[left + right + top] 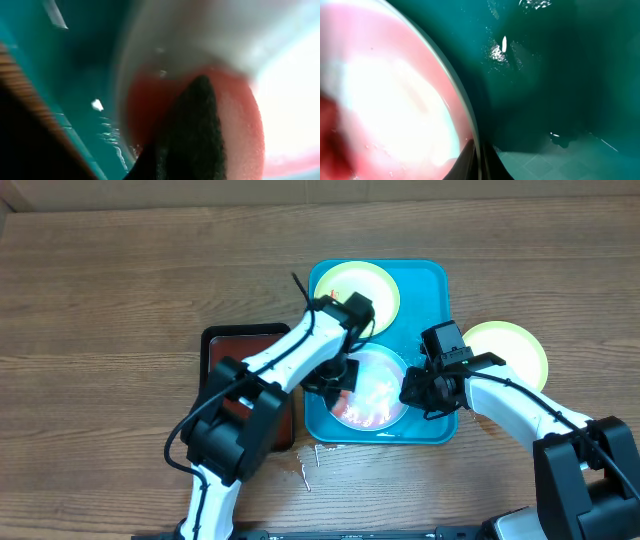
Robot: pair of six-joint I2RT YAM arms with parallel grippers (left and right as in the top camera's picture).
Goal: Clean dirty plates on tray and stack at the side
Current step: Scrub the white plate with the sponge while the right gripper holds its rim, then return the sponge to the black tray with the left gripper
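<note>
The turquoise tray [432, 280] holds a yellow-green rimmed plate [360, 288] at its far end and a light blue rimmed plate [378, 392] with reddish smears at its near end. A second yellow-green rimmed plate [512, 348] lies on the table to the right of the tray. My left gripper [336, 380] is over the smeared plate's left part and wipes the plate with a red sponge that has a dark textured side. My right gripper [415, 392] is shut on the same plate's right rim [470, 115], one finger on each side.
A smaller black tray with a reddish-brown inside [232, 342] sits left of the turquoise tray, partly under my left arm. Spilled liquid glints on the wood in front of the trays. The tray floor shows in the right wrist view [560, 75].
</note>
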